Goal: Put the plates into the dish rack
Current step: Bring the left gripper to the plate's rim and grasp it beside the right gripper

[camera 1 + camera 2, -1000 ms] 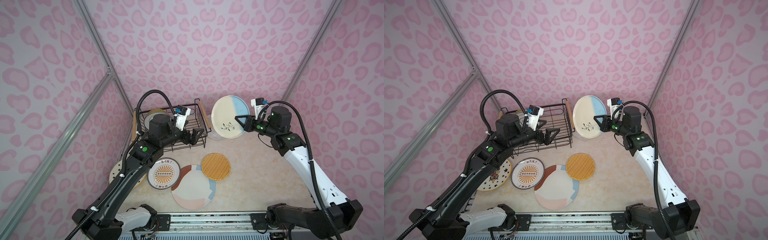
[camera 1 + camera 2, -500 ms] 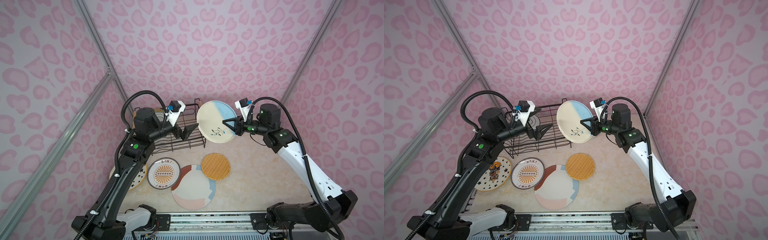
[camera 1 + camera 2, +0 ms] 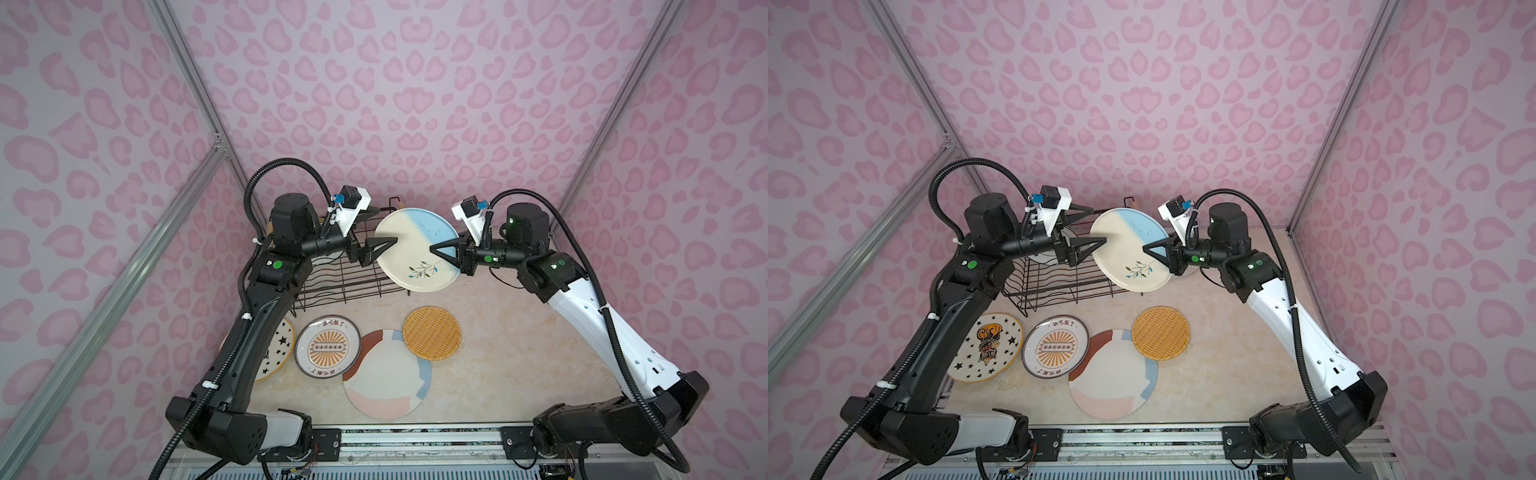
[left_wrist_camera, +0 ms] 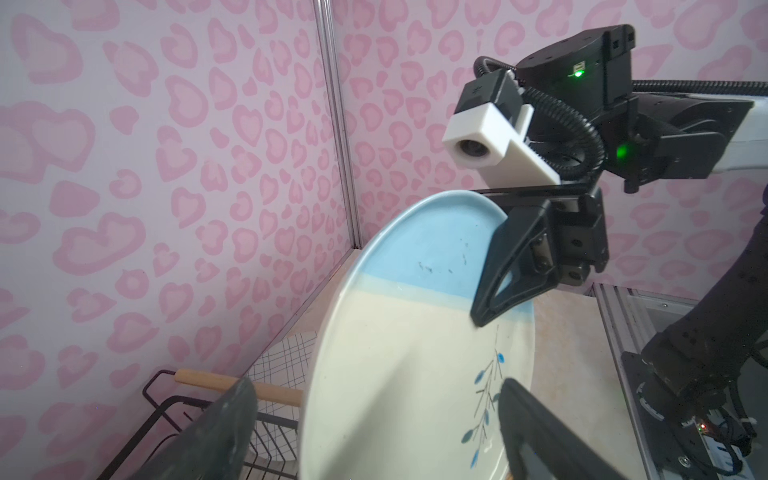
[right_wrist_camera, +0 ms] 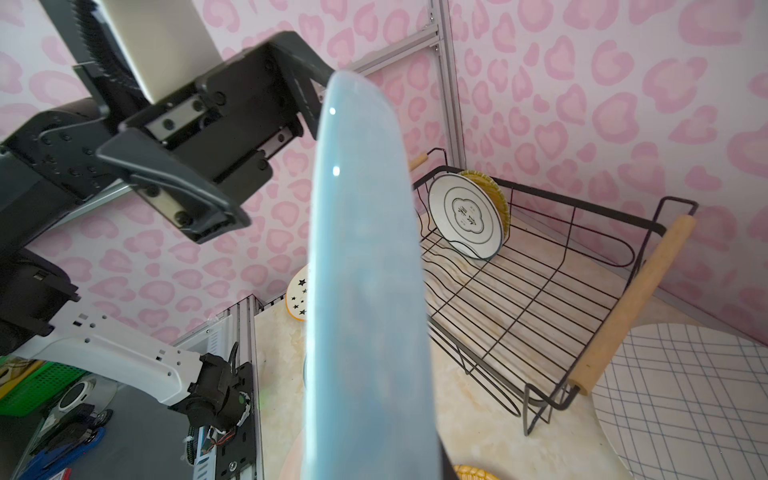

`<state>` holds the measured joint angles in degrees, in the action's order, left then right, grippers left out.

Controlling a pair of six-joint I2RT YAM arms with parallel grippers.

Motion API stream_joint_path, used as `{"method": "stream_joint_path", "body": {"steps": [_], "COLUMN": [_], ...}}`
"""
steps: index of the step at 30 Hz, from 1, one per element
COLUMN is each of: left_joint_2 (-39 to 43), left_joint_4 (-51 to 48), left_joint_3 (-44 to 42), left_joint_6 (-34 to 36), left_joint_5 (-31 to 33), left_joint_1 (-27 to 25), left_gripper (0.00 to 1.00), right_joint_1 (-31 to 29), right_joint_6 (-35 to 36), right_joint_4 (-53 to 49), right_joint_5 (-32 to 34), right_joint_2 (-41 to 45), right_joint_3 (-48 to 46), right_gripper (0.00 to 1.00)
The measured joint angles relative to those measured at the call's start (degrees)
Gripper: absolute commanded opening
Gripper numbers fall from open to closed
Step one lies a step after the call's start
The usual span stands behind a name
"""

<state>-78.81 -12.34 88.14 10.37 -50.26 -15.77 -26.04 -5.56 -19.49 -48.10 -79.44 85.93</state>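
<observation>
My right gripper is shut on the right rim of a blue-cream plate and holds it tilted in the air by the right end of the dish rack. My left gripper is open, with one finger on each side of the plate's left rim. In the right wrist view the plate shows edge-on and hides my right fingers. The rack holds a white flower-outline plate upright, with a yellow-green weave plate behind it.
Flat on the table in front of the rack lie a star plate, a sunburst plate, a pastel-patch plate and an orange weave plate. A grid-line plate lies beyond the rack's wooden handle.
The right arm has carried the blue-cream plate leftward to the rack's right end. The left gripper has come up off the rack, and its open jaws now straddle the plate's left rim.
</observation>
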Motion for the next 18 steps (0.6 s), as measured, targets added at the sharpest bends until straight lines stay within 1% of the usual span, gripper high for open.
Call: {"method": "stream_joint_path", "body": {"steps": [4,10,14,18], "left_joint_2": [-2.49,-2.86,-3.23,-4.7], "left_joint_4": [0.96,2.12,2.45,2.12], "left_joint_3": [1.62,1.97,1.97,3.1], "left_joint_6": [-3.1,-4.46,-5.46,-7.08], "left_joint_5": [-1.81,-6.4,-11.98,-15.74], "left_joint_1": [-0.07,0.63,1.79,2.51], "left_gripper": [0.86,0.8,0.71,0.62], "right_joint_1": [-0.31,-0.96,-1.16,-1.22], "right_joint_6": [0.17,0.68,1.31,2.25], "right_joint_4": [-0.13,-0.24,-1.01,-1.88], "right_joint_5": [-0.35,-1.64,-2.75,-3.1], "right_joint_2": [0.11,0.7,0.7,0.7], "right_joint_3": [-0.09,-0.24,0.13,0.52], "right_gripper": [0.0,0.0,0.0,0.0]}}
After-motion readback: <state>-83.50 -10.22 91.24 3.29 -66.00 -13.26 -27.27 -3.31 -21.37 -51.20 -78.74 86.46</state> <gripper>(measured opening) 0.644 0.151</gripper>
